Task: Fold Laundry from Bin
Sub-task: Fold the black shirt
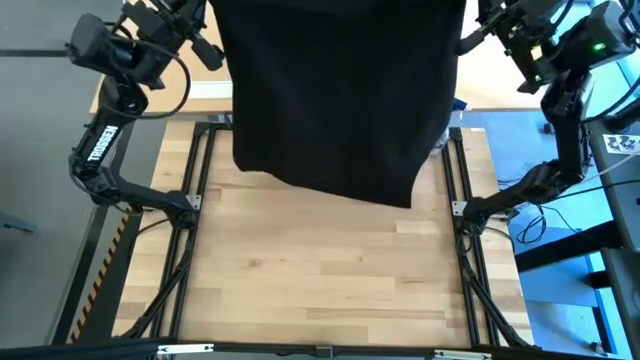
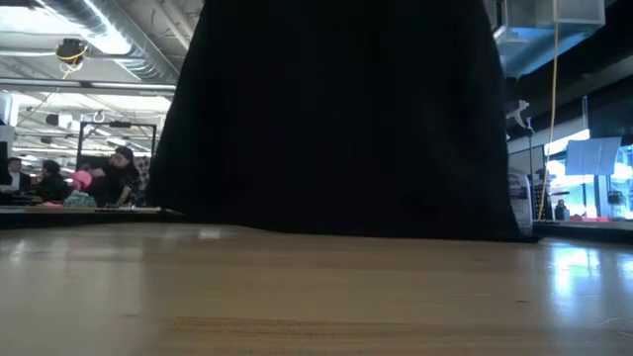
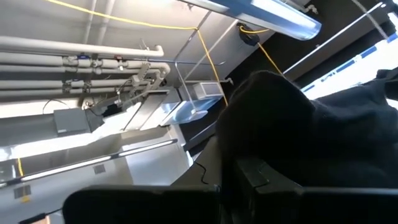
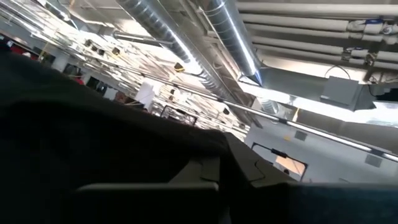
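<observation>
A black garment (image 1: 340,90) of the laundry hangs spread wide over the far half of the table, held up between my two grippers. My left gripper (image 1: 208,48) is shut on its upper left end and my right gripper (image 1: 468,40) on its upper right end, both high above the table. In the low view the cloth (image 2: 336,119) fills the middle like a curtain. Its lower hem (image 2: 336,233) comes down to about table level; whether it touches the wood I cannot tell. The bin is hidden or out of view. My left gripper holds the garment's upper left end (image 3: 267,155), with the cloth bunched over and around its fingers (image 3: 255,177), which hides the pinch itself. The fingers slant upward. The cloth hangs below and runs toward the other arm. My right gripper holds the garment's upper right end (image 4: 186,149). The cloth drapes over its fingers (image 4: 242,174) and hides the place of contact. The fingers slant upward, and the garment hangs below them, spread toward the left arm.
The near half of the wooden table (image 1: 330,290) lies bare in front of the hanging cloth. Black frame rails (image 1: 190,200) run along both sides. A whitish object (image 2: 519,203) shows past the garment's right edge. People (image 2: 119,173) are in the room far behind.
</observation>
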Tool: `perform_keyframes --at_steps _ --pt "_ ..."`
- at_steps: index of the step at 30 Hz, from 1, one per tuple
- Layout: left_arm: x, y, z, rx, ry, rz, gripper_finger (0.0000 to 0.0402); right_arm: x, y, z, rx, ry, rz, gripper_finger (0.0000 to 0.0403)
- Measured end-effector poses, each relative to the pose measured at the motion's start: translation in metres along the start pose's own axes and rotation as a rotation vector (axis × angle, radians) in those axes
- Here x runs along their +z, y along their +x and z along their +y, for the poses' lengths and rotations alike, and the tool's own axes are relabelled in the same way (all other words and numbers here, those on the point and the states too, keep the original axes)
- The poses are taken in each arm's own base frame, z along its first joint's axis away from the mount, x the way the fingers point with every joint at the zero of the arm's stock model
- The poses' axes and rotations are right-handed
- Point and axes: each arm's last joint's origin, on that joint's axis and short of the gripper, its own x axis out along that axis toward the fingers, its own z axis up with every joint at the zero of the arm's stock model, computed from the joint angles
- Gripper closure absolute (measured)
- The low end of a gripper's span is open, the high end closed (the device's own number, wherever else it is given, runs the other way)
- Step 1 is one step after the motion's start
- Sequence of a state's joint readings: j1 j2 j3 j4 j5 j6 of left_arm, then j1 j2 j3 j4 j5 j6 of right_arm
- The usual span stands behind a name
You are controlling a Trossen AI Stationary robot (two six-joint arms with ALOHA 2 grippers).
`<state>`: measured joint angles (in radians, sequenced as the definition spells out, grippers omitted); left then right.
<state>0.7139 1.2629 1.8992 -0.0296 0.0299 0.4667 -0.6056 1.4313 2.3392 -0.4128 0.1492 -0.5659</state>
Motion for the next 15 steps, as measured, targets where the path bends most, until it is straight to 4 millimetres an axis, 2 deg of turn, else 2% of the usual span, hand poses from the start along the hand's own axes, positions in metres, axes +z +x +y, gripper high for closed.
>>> perform_keyframes --at_steps 9,15 --pt "-0.007 0.0 0.012 -0.034 -0.019 -0.007 0.0401 -0.016 0.011 -0.004 0.057 0.049 0.011 0.0403" --pt "-0.005 0.0 0.016 -0.015 -0.008 -0.043 0.0402 -0.011 0.012 -0.006 0.046 0.056 -0.049 0.0403"
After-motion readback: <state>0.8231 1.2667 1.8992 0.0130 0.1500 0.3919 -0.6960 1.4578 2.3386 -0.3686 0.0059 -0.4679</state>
